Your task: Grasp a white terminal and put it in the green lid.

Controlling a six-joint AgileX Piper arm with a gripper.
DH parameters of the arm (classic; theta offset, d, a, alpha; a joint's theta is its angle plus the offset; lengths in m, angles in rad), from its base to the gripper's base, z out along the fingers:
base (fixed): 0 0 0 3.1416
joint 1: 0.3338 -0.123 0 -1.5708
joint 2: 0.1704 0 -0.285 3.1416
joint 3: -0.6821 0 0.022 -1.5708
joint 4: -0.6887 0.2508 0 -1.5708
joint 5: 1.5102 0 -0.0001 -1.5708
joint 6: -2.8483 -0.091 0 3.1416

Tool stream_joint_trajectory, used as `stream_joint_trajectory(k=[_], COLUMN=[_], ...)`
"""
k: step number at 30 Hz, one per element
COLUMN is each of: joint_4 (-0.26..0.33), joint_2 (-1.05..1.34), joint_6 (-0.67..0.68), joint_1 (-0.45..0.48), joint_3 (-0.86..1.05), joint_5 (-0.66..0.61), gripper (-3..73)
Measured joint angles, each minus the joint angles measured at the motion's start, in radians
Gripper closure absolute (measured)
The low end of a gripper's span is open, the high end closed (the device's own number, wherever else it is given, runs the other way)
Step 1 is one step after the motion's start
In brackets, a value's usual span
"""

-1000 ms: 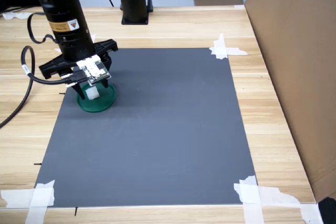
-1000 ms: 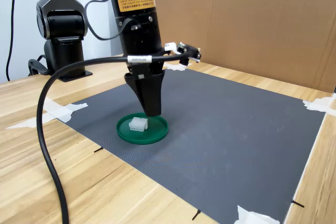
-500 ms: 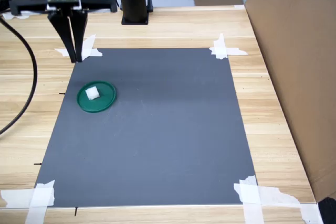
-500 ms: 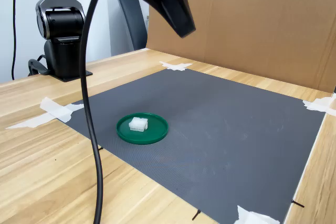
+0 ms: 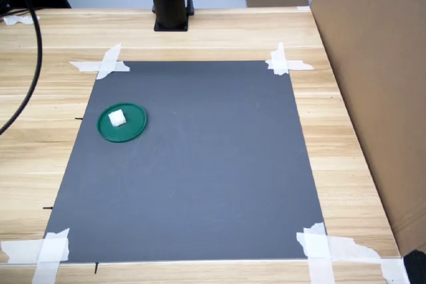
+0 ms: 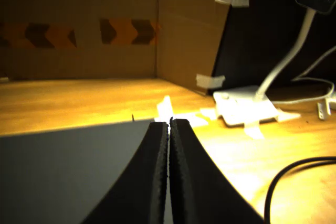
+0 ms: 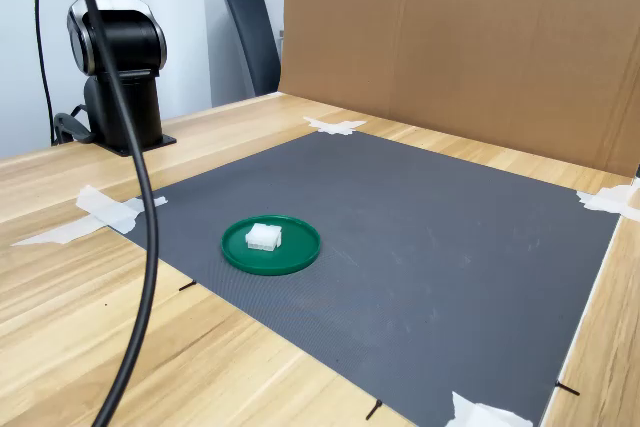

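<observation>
With the white terminal (image 5: 118, 118) resting inside the green lid (image 5: 133, 126), the placing step looks finished. The gripper (image 6: 169, 125), raised well clear of the lid, has its jaws pressed together, empty. Only retreat seems needed.

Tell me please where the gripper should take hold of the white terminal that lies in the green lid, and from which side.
Probably from straight above, the fingers closing on two opposite side faces of the white terminal. It is a small, roughly cubic block lying inside the green lid, whose raised rim would likely hinder a low sideways approach. Nothing stands over it.
</observation>
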Motion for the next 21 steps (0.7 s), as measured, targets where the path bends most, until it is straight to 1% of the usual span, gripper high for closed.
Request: stream_joint_trajectory(k=[2, 3, 4, 6, 8, 9, 10, 11, 13, 15, 21], joint_4=[-0.045, -0.119, -0.153, -0.191, -0.297, -0.313, -0.343, -0.401, -0.450, -0.472, -0.473], joint_2=[0.050, 0.106, 0.149, 0.186, 0.311, 0.328, 0.362, 0.426, 0.489, 0.577, 0.686], joint_6=[-0.030, -0.070, -0.104, -0.134, -0.234, -0.254, -0.281, -0.329, -0.380, -0.409, -0.414], joint_1=[0.000, 0.000, 0.000, 0.000, 0.000, 0.000, 0.000, 0.000, 0.000, 0.000, -0.005], joint_3=[0.059, 0.120, 0.153, 0.180, 0.247, 0.256, 0.269, 0.297, 0.330, 0.390, 0.479], joint_5=[0.013, 0.005, -0.011, -0.033, -0.077, -0.080, -0.087, -0.100, -0.119, -0.138, -0.172], gripper=[72.1, 72.1, 72.1, 72.1, 72.1, 72.1, 72.1, 72.1, 72.1, 72.1, 72.1])
